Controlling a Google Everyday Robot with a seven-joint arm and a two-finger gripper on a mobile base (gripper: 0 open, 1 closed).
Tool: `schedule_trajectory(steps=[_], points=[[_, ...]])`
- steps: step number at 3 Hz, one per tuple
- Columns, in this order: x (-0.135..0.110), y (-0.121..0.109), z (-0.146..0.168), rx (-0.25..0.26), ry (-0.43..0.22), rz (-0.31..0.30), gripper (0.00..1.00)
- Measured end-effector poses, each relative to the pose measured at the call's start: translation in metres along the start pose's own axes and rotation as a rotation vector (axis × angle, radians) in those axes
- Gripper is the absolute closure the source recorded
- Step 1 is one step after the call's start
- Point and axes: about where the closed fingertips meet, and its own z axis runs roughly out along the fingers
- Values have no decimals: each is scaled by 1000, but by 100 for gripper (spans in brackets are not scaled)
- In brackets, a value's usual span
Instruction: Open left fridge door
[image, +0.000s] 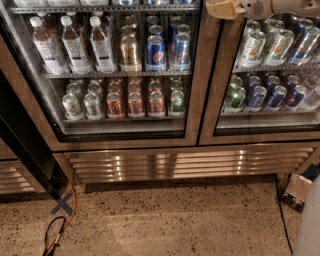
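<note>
Door: left fridge door fills the left and centre of my view, shut flush in its frame (bottles and cans shelved behind). Gripper hangs at top, by the door's right stile; it is shut, but I cannot tell its hold.

Camera looks down at the left fridge door, jaws upper right.

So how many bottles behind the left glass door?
3: left bottle, middle bottle, right bottle, same shelf; others may hide behind. Gripper at upper right of the left fridge door.
</note>
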Motion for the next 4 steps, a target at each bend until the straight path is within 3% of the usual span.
schedule_trajectory(steps=[4], points=[[2, -1, -1, 6, -1, 17, 100]])
